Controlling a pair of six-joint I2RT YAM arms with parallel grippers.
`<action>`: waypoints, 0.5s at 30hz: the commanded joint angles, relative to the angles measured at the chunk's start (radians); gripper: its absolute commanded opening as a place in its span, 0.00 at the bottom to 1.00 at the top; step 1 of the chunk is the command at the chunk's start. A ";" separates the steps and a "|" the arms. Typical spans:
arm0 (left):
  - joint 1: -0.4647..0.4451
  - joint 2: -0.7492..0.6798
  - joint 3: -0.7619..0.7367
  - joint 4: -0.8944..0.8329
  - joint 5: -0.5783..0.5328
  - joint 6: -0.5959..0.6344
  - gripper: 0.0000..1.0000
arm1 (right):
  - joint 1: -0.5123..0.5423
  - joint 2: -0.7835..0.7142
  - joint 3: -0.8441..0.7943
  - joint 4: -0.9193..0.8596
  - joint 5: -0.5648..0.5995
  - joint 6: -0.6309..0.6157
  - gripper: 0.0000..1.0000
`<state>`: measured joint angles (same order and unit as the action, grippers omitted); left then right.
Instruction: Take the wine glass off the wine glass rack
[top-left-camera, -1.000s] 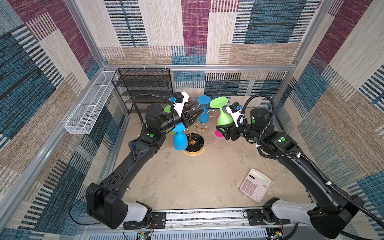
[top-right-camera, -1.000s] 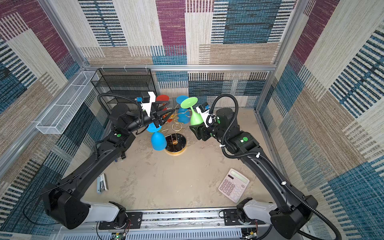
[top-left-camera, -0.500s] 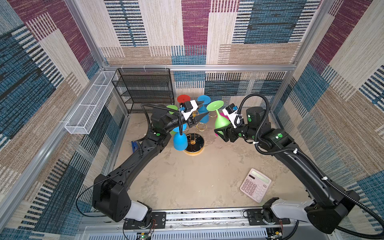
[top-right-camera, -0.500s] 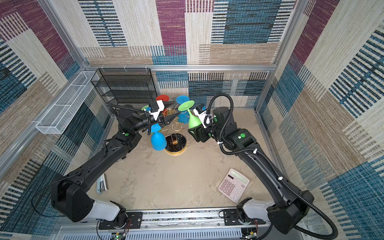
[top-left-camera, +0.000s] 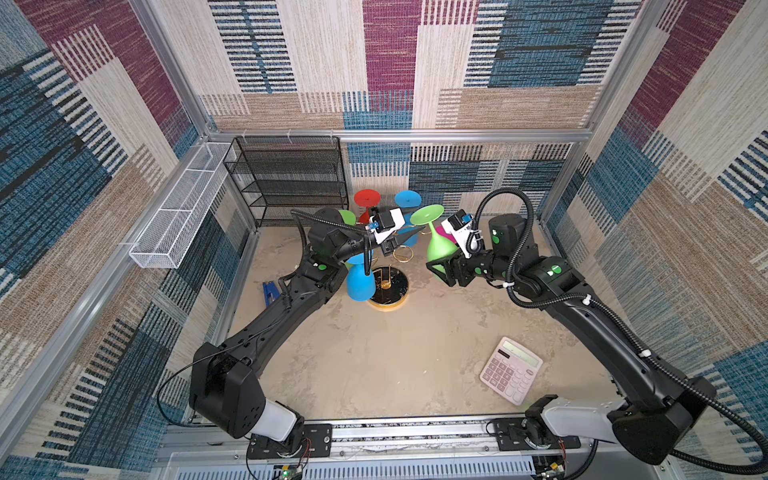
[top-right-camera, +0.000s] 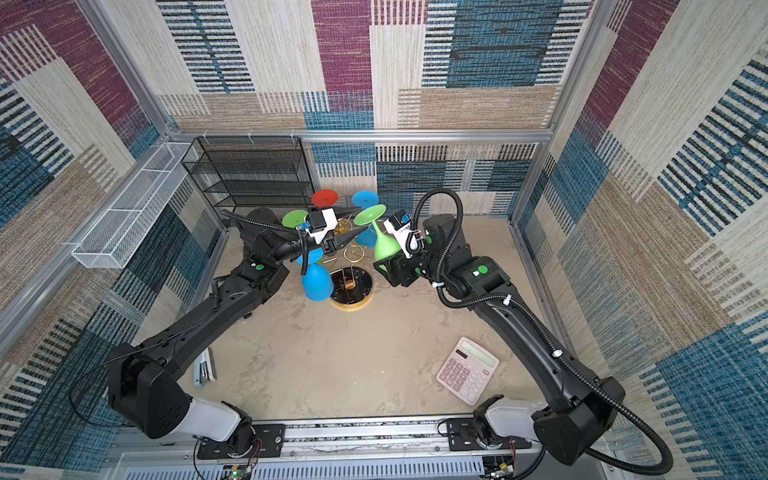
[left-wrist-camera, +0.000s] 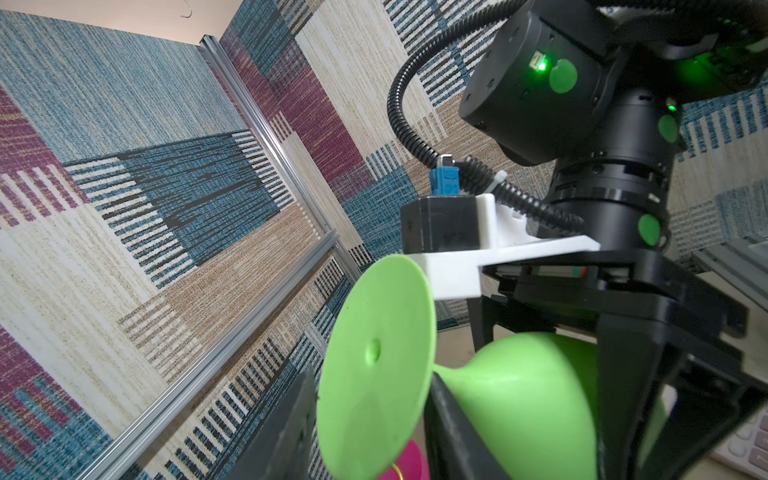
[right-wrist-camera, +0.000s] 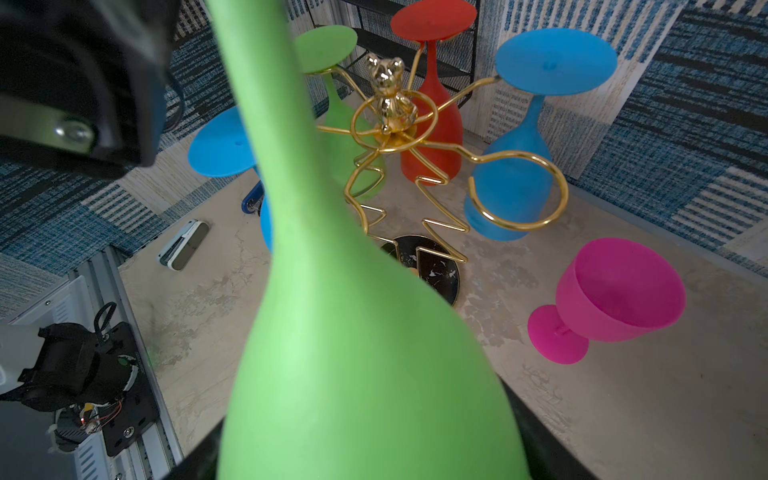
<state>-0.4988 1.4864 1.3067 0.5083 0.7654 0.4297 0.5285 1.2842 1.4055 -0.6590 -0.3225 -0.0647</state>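
Since my right pincer clamps the green wine glass, lift-off from the wine glass rack looks done.
Glass hangs foot-up at the rack's two o'clock; my left pincer straddles its foot, grip I cannot tell.

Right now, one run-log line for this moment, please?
right gripper: holds green wine glass, off wine glass rack | left gripper: astride its foot, contact unclear

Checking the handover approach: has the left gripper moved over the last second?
Yes. The left gripper has shifted right, away from the black mesh shelf and toward the green wine glass.
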 joint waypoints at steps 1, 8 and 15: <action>-0.004 0.003 0.013 -0.011 0.005 0.054 0.41 | 0.002 0.003 0.009 -0.002 -0.017 0.007 0.46; -0.015 0.007 0.017 -0.011 -0.006 0.074 0.21 | 0.005 0.008 0.015 -0.008 -0.019 0.008 0.48; -0.020 0.000 0.013 -0.006 -0.035 0.075 0.00 | 0.007 0.008 0.021 0.005 -0.033 0.022 0.59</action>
<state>-0.5114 1.4960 1.3144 0.4847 0.7353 0.5510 0.5308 1.2907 1.4200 -0.6933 -0.3454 -0.0345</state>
